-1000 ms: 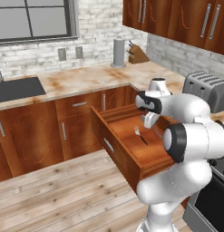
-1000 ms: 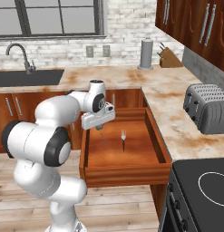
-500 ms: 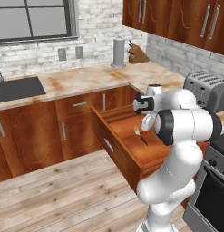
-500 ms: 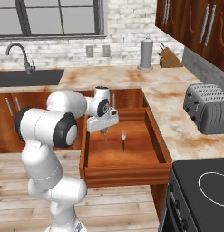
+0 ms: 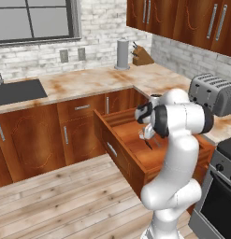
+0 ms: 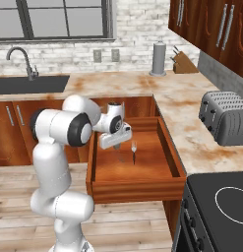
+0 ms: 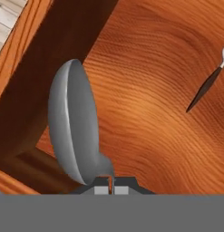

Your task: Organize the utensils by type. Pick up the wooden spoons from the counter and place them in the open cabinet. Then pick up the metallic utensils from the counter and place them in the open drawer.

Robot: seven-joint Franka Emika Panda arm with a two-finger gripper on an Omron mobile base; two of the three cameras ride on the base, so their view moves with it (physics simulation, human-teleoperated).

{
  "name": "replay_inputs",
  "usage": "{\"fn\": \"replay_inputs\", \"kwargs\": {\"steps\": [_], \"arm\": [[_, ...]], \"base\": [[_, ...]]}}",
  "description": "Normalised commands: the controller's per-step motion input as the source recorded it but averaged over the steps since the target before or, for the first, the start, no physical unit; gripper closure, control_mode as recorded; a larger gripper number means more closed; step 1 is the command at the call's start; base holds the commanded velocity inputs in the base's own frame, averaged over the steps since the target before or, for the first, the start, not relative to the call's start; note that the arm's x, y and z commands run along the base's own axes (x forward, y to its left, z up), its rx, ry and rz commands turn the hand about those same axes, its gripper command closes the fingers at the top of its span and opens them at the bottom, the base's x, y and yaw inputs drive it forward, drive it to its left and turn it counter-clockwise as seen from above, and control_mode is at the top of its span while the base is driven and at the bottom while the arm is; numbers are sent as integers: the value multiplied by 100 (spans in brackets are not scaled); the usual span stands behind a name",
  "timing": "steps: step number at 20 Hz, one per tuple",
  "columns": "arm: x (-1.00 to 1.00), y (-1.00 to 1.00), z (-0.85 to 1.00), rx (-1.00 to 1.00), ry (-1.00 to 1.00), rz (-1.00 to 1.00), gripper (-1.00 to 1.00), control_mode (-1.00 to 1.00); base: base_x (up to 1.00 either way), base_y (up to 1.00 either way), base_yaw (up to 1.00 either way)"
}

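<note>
My gripper (image 7: 112, 188) is shut on the handle of a small silver teaspoon (image 7: 75, 122), whose bowl points away from the hand. It hangs over the left part of the open drawer (image 6: 137, 189), close above the wooden floor (image 7: 154, 90). In the base views the gripper (image 6: 115, 146) (image 5: 145, 134) is inside the drawer's outline. A small fork (image 6: 134, 151) (image 7: 203, 90) with a dark handle lies on the drawer floor just right of it. The marbled counter (image 6: 177, 93) runs behind and to the right. The wooden spoons and the open cabinet are out of view.
A toaster (image 6: 226, 115) stands on the counter to the right, with the stove top (image 6: 219, 202) in front of it. A grey canister (image 6: 158, 59) and a knife block (image 6: 181, 65) stand at the back. The sink (image 6: 29, 83) is on the left. The drawer's front (image 5: 118, 149) juts into the floor space.
The arm's elbow has swung round while the gripper, still shut on the teaspoon, has sunk a little lower into the drawer. The fork has not moved.
</note>
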Motion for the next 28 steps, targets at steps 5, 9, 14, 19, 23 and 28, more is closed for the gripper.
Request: {"fn": "replay_inputs", "kwargs": {"steps": [5,9,14,19,23,28], "arm": [[46,-6,-41,0,0,0,100,-100],[38,-2,-38,0,0,0,100,-100],[36,-5,-37,0,0,0,100,-100],[34,-6,-36,0,0,0,100,-100],[33,-5,-37,0,0,0,100,-100],[33,-7,-30,0,1,0,100,-100]], "base": [[0,0,0],[0,0,0],[0,0,0],[0,0,0],[0,0,0],[0,0,0]]}}
